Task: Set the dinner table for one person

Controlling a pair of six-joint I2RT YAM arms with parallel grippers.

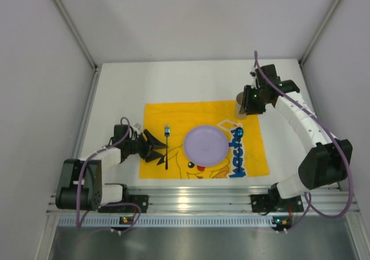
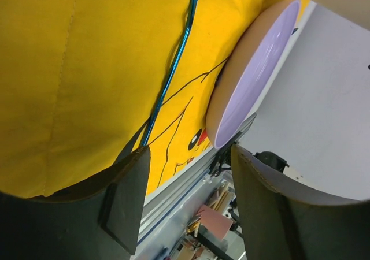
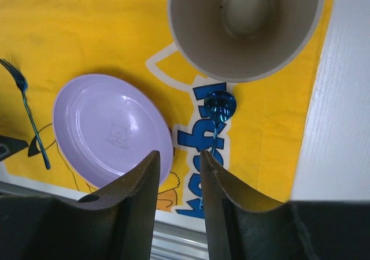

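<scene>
On the white dinner table (image 1: 115, 92) lies a yellow Pikachu mat (image 1: 162, 117) with a purple plate (image 1: 205, 144) at its middle. A blue fork (image 1: 167, 146) lies left of the plate, its handle (image 2: 173, 63) running past my left gripper (image 2: 188, 202). That gripper (image 1: 159, 152) stands open by the fork's handle end, with nothing between its fingers. A blue spoon (image 3: 218, 107) lies right of the plate (image 3: 113, 127). A beige cup (image 3: 245, 26) stands upright at the mat's far right corner. My right gripper (image 3: 178, 156) hovers by the cup (image 1: 241, 107), open by a narrow gap and empty.
White side walls close in the table on the left, right and back. A metal rail (image 1: 191, 199) runs along the near edge, just below the mat. Bare white tabletop surrounds the mat on the left, right and far side.
</scene>
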